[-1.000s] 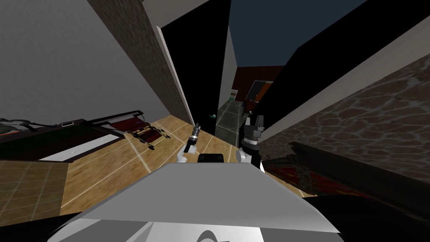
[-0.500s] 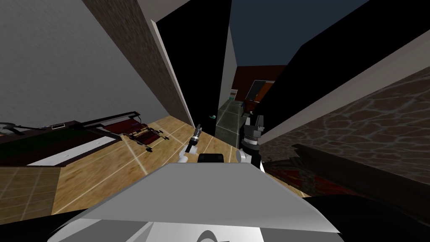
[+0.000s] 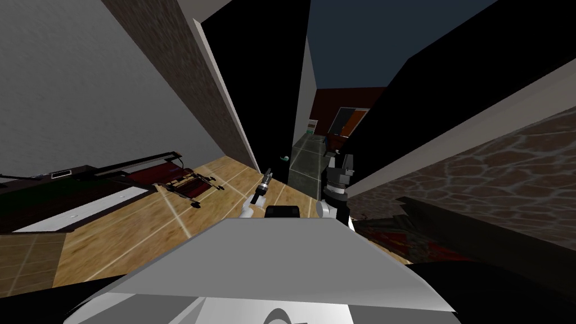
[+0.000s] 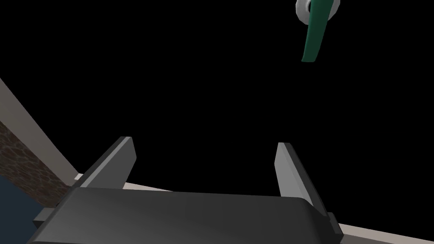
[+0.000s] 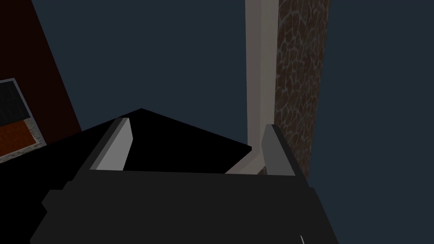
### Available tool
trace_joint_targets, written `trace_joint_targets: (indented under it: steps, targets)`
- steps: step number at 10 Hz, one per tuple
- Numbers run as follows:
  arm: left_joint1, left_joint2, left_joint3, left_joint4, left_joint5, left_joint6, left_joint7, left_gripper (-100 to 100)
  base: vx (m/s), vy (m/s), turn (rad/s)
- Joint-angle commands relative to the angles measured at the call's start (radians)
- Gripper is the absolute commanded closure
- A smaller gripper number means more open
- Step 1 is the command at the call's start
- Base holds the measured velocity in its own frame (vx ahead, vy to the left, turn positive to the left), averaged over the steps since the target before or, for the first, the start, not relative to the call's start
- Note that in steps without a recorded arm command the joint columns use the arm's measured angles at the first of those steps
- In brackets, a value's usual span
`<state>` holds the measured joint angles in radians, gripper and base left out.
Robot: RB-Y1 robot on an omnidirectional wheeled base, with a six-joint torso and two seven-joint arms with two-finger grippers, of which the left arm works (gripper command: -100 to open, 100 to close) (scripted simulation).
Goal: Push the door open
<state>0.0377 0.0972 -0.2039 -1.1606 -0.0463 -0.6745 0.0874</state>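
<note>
Left arm reaches forward from the chest, forearm slanting up and slightly inward. The left gripper (image 3: 266, 180) is seen edge-on, thin, and aimed at the flat black door (image 3: 270, 84). In the left wrist view the left gripper (image 4: 203, 143) has its fingers spread wide with nothing between them. Both blades point straight at the door's black face (image 4: 178, 84). Cannot tell if the tips touch it.

The green lever handle (image 4: 314, 31) hangs from a round white base (image 4: 301, 8). It lies beyond the fingertips, off toward one finger's side and well apart from both blades. In the head view the handle (image 3: 285, 157) is a small teal spot low on the door's free edge, just ahead of the left gripper and between the two grippers.

Right arm is held up in front of the right shoulder. The right gripper (image 3: 341, 164) is a dark box standing upright, near the handle but not at it. In the right wrist view its fingers (image 5: 121, 140) are spread apart and empty.

The door stands straight ahead in a pale grey door frame (image 3: 222, 95), with a brown stone-pattern wall (image 3: 180, 62) on the robot's right. A light wooden plank floor (image 3: 152, 225) runs up to it. Past the door's free edge a gap shows grey tiled floor (image 3: 306, 160).
</note>
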Motion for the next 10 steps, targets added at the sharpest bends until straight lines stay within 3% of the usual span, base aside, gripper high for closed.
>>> trace_joint_targets:
  steps: [1, 10]
  targets:
    - [-0.021, -0.001, -0.007, 0.05, -0.005, -0.012, 0.009, -100, 0.089, 0.021, -0.017]
    - [-0.098, -0.008, -0.042, 0.249, -0.026, -0.063, 0.046, -100, 0.083, 0.014, -0.016]
